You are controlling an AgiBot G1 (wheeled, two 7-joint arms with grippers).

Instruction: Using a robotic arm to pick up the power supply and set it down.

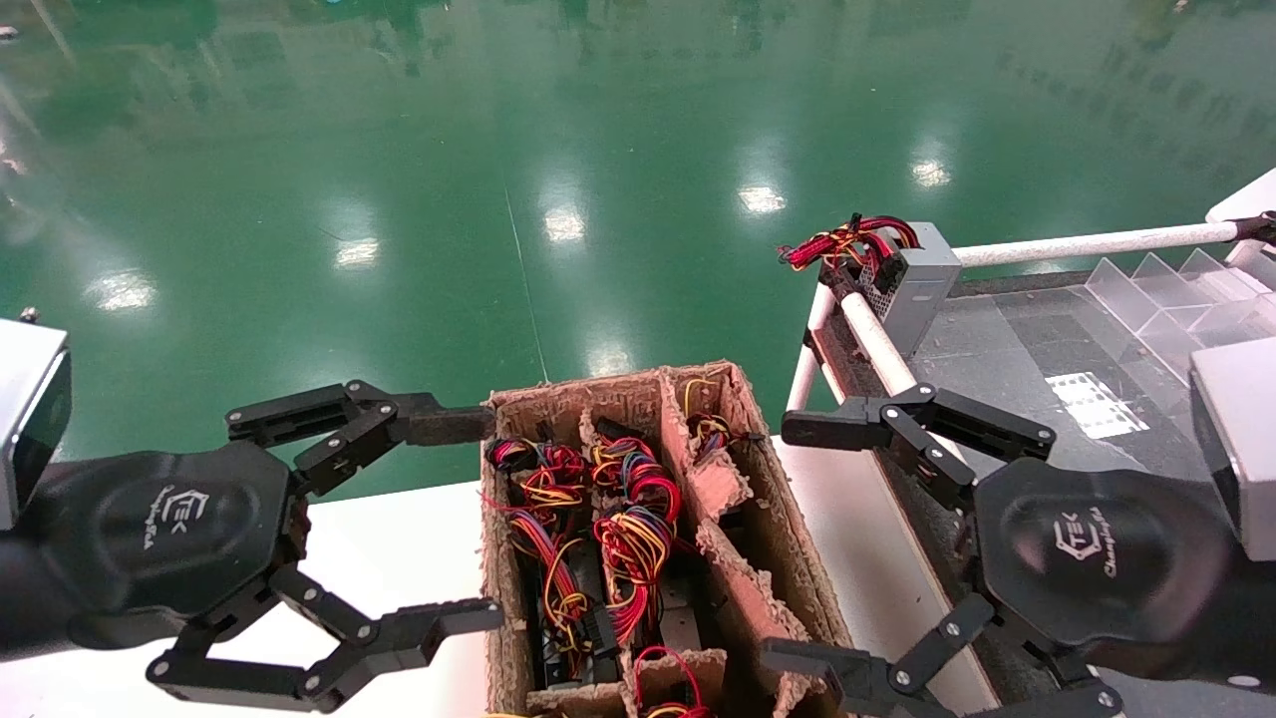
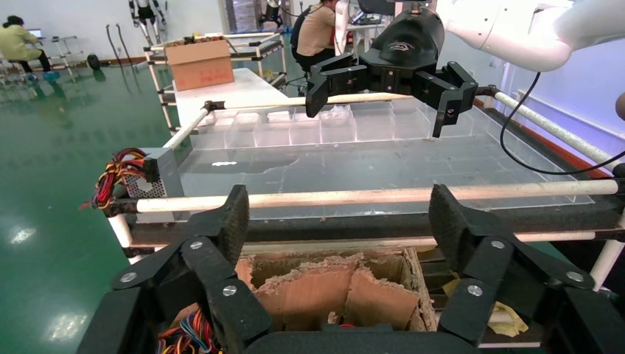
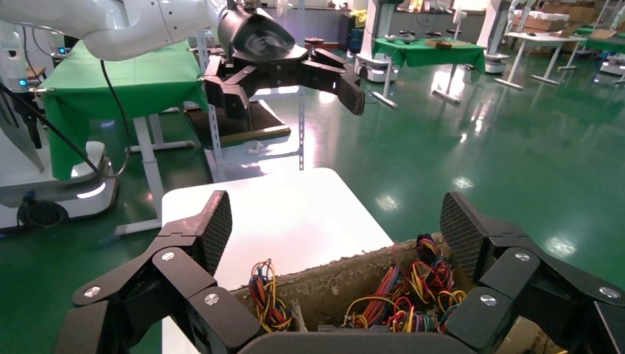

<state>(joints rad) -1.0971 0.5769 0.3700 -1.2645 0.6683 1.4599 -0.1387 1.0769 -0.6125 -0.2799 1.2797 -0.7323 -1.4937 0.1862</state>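
Note:
A torn cardboard box [image 1: 768,519] stands between my two grippers. In its compartments lie loops of red, yellow and black wires [image 1: 628,529] of power supplies, whose bodies are mostly hidden beneath them. My left gripper [image 1: 454,519] hangs open just left of the box, over the white table [image 1: 399,558]. My right gripper [image 1: 797,543] hangs open just right of the box. The left wrist view looks past the open left gripper [image 2: 340,221] onto the box's torn dividers [image 2: 332,287]. Between the open fingers of the right gripper [image 3: 339,232], the wires [image 3: 413,295] show in the right wrist view.
A grey box with a tight red wire bundle [image 1: 917,274] sits on the far left corner of the dark work surface [image 1: 1007,339] at right, framed by white pipe rails [image 1: 877,344]. Clear plastic dividers [image 1: 1176,289] stand along its far side. Green floor lies beyond.

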